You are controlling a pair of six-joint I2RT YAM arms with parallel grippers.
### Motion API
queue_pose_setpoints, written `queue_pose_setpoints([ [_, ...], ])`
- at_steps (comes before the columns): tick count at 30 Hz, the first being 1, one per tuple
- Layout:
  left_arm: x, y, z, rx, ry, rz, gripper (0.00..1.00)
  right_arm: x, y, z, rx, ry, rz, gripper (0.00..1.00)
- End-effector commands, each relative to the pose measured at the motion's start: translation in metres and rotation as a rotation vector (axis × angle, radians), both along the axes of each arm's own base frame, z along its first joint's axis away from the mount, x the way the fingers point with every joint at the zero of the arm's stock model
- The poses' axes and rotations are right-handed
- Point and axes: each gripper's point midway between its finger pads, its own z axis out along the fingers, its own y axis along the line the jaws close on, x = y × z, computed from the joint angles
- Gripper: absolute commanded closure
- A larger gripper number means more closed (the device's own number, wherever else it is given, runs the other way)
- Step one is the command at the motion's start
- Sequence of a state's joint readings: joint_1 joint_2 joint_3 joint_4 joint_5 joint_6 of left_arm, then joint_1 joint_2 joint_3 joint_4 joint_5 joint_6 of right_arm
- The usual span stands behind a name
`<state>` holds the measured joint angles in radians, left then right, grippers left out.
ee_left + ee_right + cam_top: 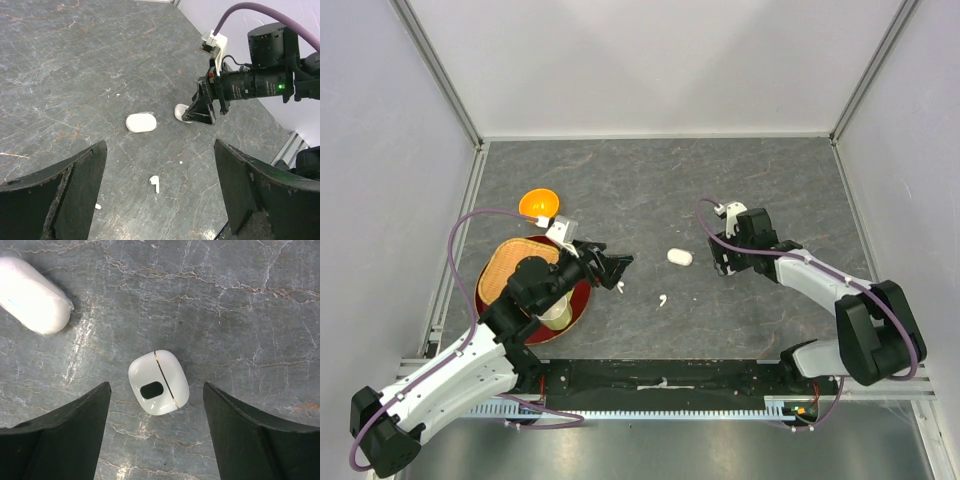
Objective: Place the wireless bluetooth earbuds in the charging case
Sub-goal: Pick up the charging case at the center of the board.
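Right gripper [155,386], wide open and empty, hangs over a closed case [159,382] that the top view hides. Left gripper [160,145] is likewise open and empty; the earbud [155,184] has its stem pointing toward it.

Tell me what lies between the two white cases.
Nothing: bare table separates the oblong case from the rounded case, per the right wrist view.

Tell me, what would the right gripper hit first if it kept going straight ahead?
Most likely the small white case with the gold seam, lying between the right gripper's open fingers, though depth is unclear.
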<state>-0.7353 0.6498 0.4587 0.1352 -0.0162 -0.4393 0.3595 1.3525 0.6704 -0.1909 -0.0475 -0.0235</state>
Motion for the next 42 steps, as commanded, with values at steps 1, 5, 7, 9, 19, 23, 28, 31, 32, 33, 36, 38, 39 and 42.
queue_pose_setpoints([
  [1,0.002,0.001,0.01,0.008,-0.071,-0.005,0.07,0.013,0.001,0.005,-0.022,-0.004,-0.007,0.21],
  [5,0.002,0.002,0.009,0.015,-0.071,-0.004,0.07,0.015,0.0,0.0,-0.041,0.02,-0.01,0.23],
  [7,0.002,0.002,0.008,0.016,-0.068,-0.002,0.07,0.014,0.0,-0.002,-0.045,0.035,-0.01,0.23],
  [9,0.001,0.002,0.008,0.015,-0.069,-0.002,0.07,0.012,-0.001,-0.003,-0.049,0.047,-0.007,0.24],
  [19,0.0,0.002,0.009,0.014,-0.068,-0.005,0.07,0.008,0.001,-0.013,-0.066,0.102,0.007,0.3],
  [23,0.0,0.003,0.007,0.011,-0.057,-0.001,0.07,0.007,0.004,-0.015,-0.065,0.109,0.016,0.33],
  [28,-0.001,0.003,0.005,0.005,-0.048,-0.003,0.06,0.004,0.007,-0.017,-0.066,0.12,0.025,0.34],
  [31,-0.001,0.004,0.005,0.003,-0.048,0.003,0.06,0.004,0.007,-0.018,-0.072,0.123,0.025,0.35],
  [32,-0.001,0.005,0.007,0.001,-0.05,0.006,0.07,0.004,0.008,-0.018,-0.073,0.124,0.027,0.35],
  [33,-0.001,0.005,0.005,0.003,-0.048,0.006,0.06,0.004,0.008,-0.019,-0.076,0.126,0.026,0.35],
  [36,-0.001,0.005,0.006,0.002,-0.049,0.004,0.06,0.005,0.006,-0.02,-0.085,0.128,0.017,0.34],
  [38,-0.001,0.004,0.006,0.0,-0.047,0.003,0.06,0.006,0.006,-0.021,-0.091,0.128,0.015,0.3],
  [39,-0.001,0.004,0.006,-0.001,-0.045,0.003,0.06,0.006,0.006,-0.02,-0.091,0.127,0.016,0.3],
  [42,-0.002,0.004,0.006,-0.004,-0.044,-0.001,0.06,0.006,0.006,-0.021,-0.092,0.128,0.016,0.31],
])
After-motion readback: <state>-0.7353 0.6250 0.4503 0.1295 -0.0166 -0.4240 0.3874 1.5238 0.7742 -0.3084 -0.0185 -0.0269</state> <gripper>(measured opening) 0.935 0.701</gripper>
